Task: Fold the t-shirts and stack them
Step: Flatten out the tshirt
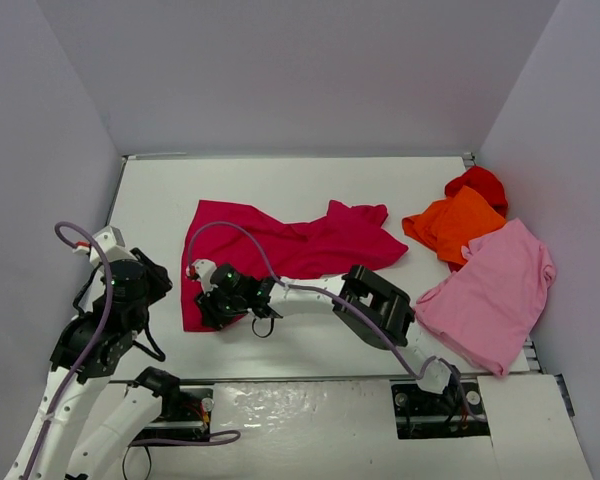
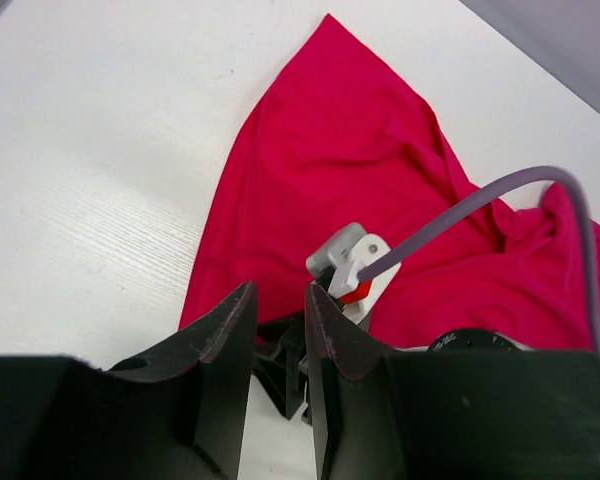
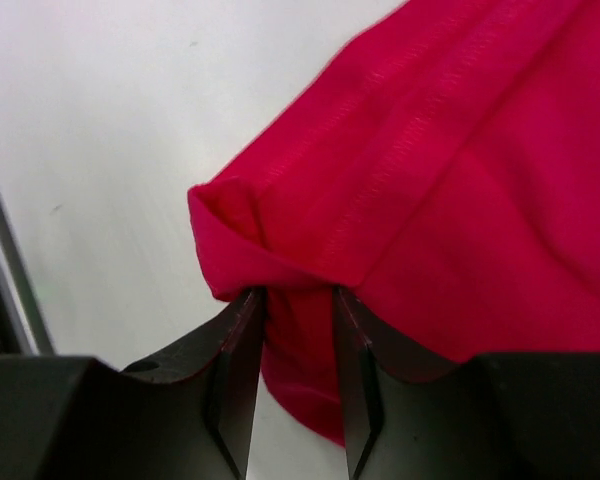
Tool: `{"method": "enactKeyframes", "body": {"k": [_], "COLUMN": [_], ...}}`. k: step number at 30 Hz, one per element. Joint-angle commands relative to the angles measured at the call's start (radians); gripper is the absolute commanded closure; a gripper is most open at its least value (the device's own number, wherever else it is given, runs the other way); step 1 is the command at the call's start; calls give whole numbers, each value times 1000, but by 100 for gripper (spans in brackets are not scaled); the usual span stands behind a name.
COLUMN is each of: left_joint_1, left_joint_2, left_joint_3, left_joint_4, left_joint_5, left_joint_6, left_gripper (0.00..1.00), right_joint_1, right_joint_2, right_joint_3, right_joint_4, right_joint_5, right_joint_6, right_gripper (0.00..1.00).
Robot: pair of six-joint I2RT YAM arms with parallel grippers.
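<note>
White worktop first: the big crimson t-shirt lies rumpled in the middle. The light pink t-shirt, orange t-shirt and bright red t-shirt are heaped along the right edge. The right gripper is part open at a bunched bit of hem at the crimson one's near-left corner. The left gripper hovers beside it, barely parted, empty. I'd grab a second corner with the left and pull the shirt flat before folding.

No readable text, labels, brands, numbers or signs anywhere in any view.
</note>
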Motion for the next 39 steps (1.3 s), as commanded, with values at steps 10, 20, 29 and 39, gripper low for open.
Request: {"method": "enactKeyframes", "body": {"k": [10, 20, 29, 39], "left_joint_1": [7, 7, 7, 7], "left_joint_2": [41, 58, 61, 68], "left_joint_3": [38, 15, 12, 6], "left_joint_4": [-17, 7, 24, 49], "left_joint_5": [-26, -2, 5, 38], "left_joint_6": [-5, -16, -14, -30], "left_gripper": [77, 77, 77, 77], "right_joint_1": [-27, -4, 68, -30], "right_joint_2": [31, 20, -58, -168], "right_joint_3": [82, 195, 106, -5], "right_joint_4": [35, 10, 52, 89], "right_joint_5": [-64, -176, -310, -52], "right_joint_6": [-13, 26, 69, 100], "right_gripper": [83, 86, 88, 80]}}
